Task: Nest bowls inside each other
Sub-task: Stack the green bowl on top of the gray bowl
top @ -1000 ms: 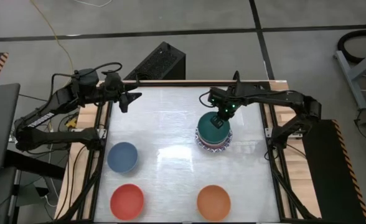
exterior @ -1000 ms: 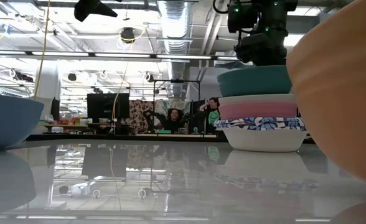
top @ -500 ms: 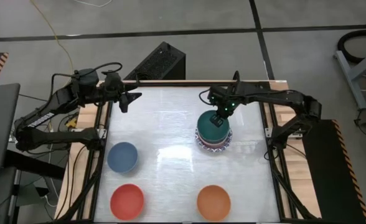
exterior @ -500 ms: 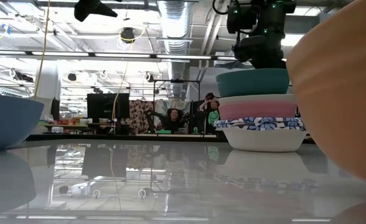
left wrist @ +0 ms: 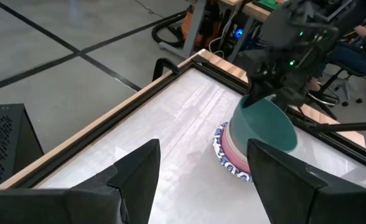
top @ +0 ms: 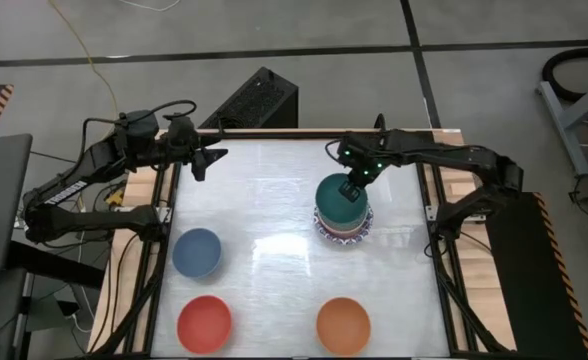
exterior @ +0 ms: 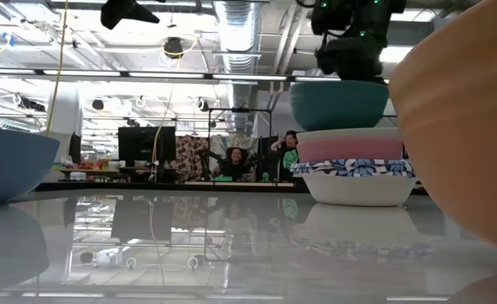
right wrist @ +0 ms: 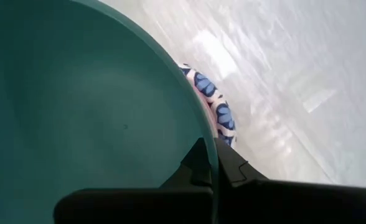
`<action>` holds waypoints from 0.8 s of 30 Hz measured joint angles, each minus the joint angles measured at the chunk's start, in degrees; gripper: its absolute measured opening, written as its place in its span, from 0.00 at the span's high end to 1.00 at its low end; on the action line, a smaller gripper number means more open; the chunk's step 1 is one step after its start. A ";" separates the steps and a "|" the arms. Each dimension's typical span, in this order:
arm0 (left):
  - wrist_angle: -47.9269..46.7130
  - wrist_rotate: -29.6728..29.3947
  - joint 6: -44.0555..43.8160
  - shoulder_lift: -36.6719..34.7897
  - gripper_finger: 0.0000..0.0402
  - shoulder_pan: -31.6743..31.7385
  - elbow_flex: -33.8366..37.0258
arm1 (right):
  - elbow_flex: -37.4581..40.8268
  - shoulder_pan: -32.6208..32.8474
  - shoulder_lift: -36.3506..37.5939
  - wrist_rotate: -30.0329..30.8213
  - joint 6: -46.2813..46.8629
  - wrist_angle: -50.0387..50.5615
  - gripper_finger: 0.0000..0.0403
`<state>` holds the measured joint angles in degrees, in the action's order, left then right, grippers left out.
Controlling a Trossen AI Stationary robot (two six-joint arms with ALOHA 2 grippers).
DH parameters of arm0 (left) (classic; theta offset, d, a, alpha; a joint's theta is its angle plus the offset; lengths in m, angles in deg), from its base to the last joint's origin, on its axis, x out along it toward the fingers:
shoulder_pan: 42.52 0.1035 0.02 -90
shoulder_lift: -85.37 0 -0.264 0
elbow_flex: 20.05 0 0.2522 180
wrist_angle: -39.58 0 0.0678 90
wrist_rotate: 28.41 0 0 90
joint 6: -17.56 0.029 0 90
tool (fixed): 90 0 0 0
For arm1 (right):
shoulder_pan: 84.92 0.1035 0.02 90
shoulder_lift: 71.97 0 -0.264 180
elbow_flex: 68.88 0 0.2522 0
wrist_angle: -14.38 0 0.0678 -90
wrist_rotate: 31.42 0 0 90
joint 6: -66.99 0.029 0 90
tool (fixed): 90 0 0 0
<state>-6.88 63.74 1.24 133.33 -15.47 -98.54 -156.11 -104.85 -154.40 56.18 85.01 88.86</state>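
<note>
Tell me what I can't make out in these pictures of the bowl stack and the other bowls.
- How many bowls are stacked: high view, the green bowl pinched by the right pincer covers them.
- Cream bowl between green and pink bowl: low view, only a rim sliver shows.
- Orange bowl: low view, cut off by the right edge.
- Blue bowl: low view, cut off by the left edge.
- Red bowl: visible only from above.

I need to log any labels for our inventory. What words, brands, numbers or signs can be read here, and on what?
None can be read.
Bowls: blue pattern on the bottom one, no lettering.
Left arm: a pale strip, too small to read.
Room behind the table: nothing legible.
</note>
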 joint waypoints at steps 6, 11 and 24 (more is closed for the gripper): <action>0.01 -0.47 0.26 0.00 0.43 0.00 0.00 | 7.54 -0.97 7.35 -2.49 3.56 -5.78 0.99; 0.03 -1.72 0.37 0.00 0.43 0.00 0.00 | 11.66 -0.78 10.52 -5.19 7.36 -11.72 0.99; -0.22 -2.62 -0.96 0.00 0.43 0.00 0.00 | 12.05 -0.74 6.97 -5.06 8.50 -8.88 0.99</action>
<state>-7.10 61.12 0.28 133.33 -15.47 -98.54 -144.06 -105.59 -147.43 51.13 93.51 79.98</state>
